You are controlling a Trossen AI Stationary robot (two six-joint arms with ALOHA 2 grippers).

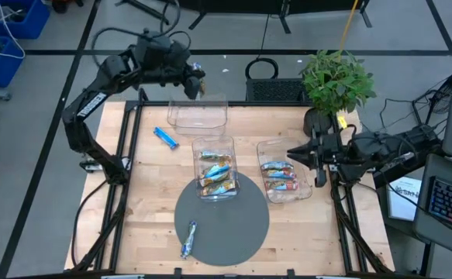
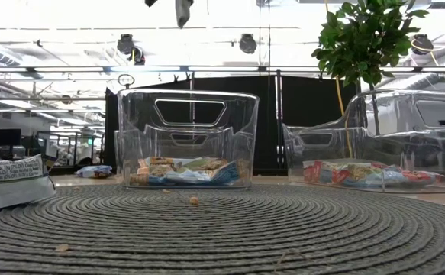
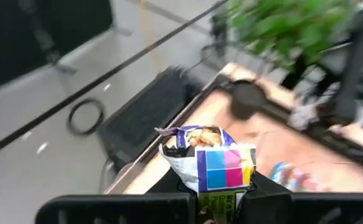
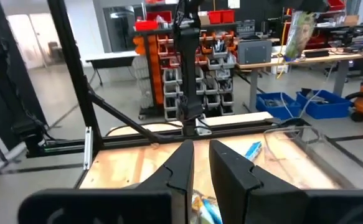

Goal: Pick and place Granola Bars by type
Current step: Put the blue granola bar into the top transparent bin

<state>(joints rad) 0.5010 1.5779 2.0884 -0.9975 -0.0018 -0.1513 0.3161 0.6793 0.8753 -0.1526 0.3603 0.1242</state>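
Note:
My left gripper [image 1: 197,80] is raised by the table's far edge, just beyond an empty clear bin [image 1: 198,115], and is shut on a granola bar [image 3: 209,158] with a white wrapper and coloured squares. My right gripper [image 1: 294,153] hovers at the right clear bin [image 1: 284,180], which holds red-marked bars. Its fingers [image 4: 221,168] stand a narrow gap apart and hold nothing. The middle bin [image 1: 214,167] holds several tan and light-blue bars. A bright blue bar [image 1: 165,138] lies flat on the wood. Another bar [image 1: 188,239] lies on the grey round mat [image 1: 237,221]. My left gripper pinches the bar's lower end [image 3: 217,194] between its two fingers. The bar sticks out past the fingertips, with its crimped free end [image 3: 190,134] away from the gripper. It is lifted clear of the table and the bins.
A potted plant [image 1: 336,81] stands at the table's far right corner, close behind my right arm. A black basket [image 1: 272,85] sits beyond the far edge. Bare wood lies left of the bins and at the near corners.

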